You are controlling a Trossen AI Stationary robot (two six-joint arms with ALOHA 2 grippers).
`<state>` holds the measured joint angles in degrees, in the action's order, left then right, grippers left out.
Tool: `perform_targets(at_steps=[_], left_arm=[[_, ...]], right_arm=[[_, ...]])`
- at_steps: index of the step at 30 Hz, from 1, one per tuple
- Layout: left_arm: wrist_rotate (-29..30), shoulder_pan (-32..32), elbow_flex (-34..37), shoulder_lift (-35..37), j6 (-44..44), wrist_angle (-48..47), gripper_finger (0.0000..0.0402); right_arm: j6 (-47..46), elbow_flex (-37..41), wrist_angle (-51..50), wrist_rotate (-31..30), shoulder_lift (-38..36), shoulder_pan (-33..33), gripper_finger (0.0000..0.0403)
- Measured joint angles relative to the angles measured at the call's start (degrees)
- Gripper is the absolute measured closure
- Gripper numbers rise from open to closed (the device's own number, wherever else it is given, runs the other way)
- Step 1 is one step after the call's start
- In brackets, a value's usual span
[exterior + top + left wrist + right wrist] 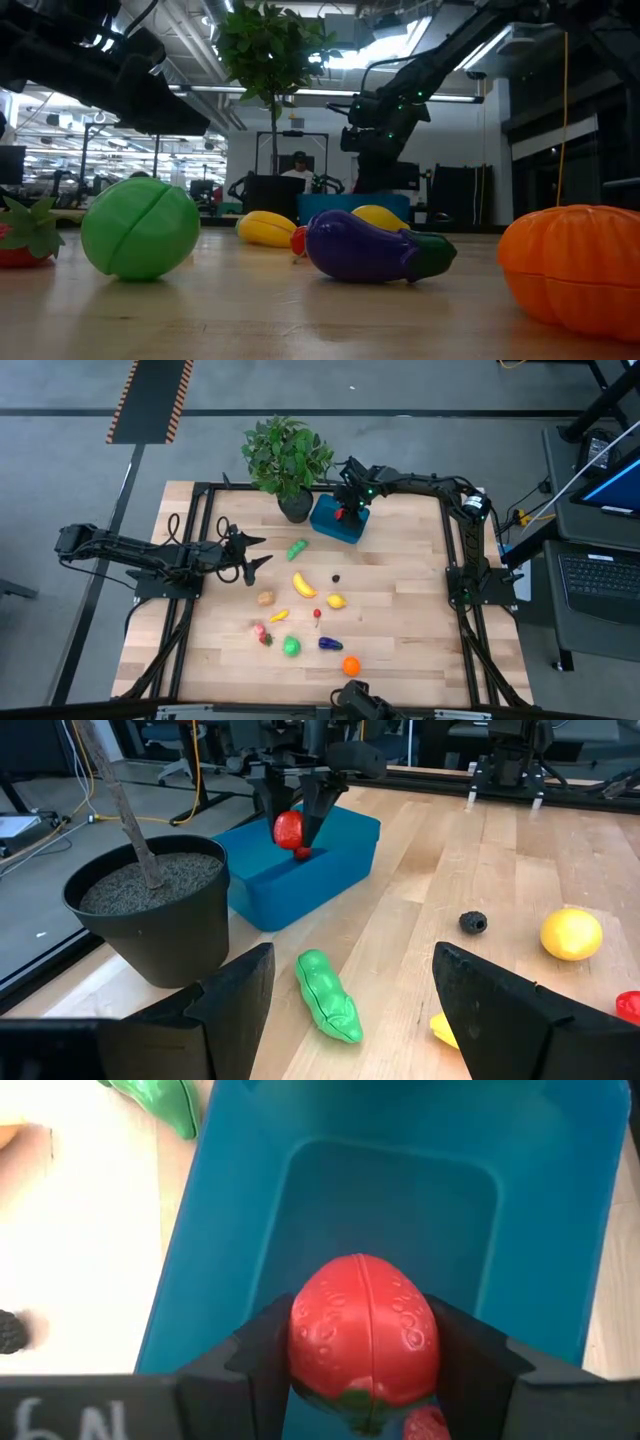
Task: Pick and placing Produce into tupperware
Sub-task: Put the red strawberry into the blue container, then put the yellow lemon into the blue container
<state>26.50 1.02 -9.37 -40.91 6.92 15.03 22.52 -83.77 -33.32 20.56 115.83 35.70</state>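
Observation:
My right gripper hangs over the teal-blue tupperware at the far middle of the table, opening around a red toy strawberry. A small red piece shows just below the strawberry, inside the tupperware. Other produce lies loose on the wood: a green pea pod, a banana, a lemon, an eggplant and an orange piece. My left gripper waits open at the table's left, near the pea pod, with nothing between its fingers. My right gripper touches the strawberry on its two opposite sides, one dark finger on each. The fingers slant down from the table's right side. The strawberry is lifted clear over the tupperware's opening, its green leaf end toward the gripper.
A leafy plant in a dark pot stands right beside the tupperware's left side. A small black piece, a tan piece, a green round piece and a red one lie mid-table. Bare wood lies along the right side.

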Motion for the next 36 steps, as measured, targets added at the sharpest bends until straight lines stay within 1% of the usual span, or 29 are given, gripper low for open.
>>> perform_targets(at_steps=[5,8,13,17,19,27,29,32,33,36], left_arm=[[0.00,0.00,0.00,0.00,0.00,0.00,0.0137],[0.00,0.00,0.00,0.00,0.00,0.00,0.0137],[0.00,0.00,0.00,0.00,0.02,0.00,0.0137],[0.00,0.00,0.00,0.00,0.02,0.00,0.0137],[0.00,0.00,0.00,0.00,0.02,-0.01,0.0137],[-0.02,0.04,0.00,0.00,0.06,-0.02,0.0137],[-0.02,0.04,0.00,0.00,0.20,-0.02,0.0137],[-0.02,0.04,0.00,0.00,0.24,-0.02,0.0137],[-0.04,0.04,0.00,0.00,0.24,-0.02,0.0137],[-0.04,0.04,0.00,0.00,0.24,-0.11,0.0137]], right_arm=[[-1.03,0.02,0.35,-0.01,0.00,-0.04,0.0131],[-1.22,0.02,0.60,-0.01,0.00,-0.04,0.0116],[-1.28,0.02,1.01,-0.02,0.00,-0.04,0.0134],[-7.08,0.02,0.78,-0.11,-0.37,-0.05,0.0153],[-8.65,-0.60,-1.07,-0.13,-0.55,-0.07,0.0160],[-7.07,-4.06,-6.22,-0.36,-0.63,-1.12,0.0171],[-7.21,-4.15,-6.25,-2.09,-0.64,-2.07,0.0175],[-7.52,-4.00,-7.59,-8.89,-1.24,-3.72,0.0182],[-7.46,-4.00,-7.83,-10.25,-1.75,-4.27,0.0184],[-7.27,-3.98,-9.55,-10.50,-4.01,-5.67,0.0190]])
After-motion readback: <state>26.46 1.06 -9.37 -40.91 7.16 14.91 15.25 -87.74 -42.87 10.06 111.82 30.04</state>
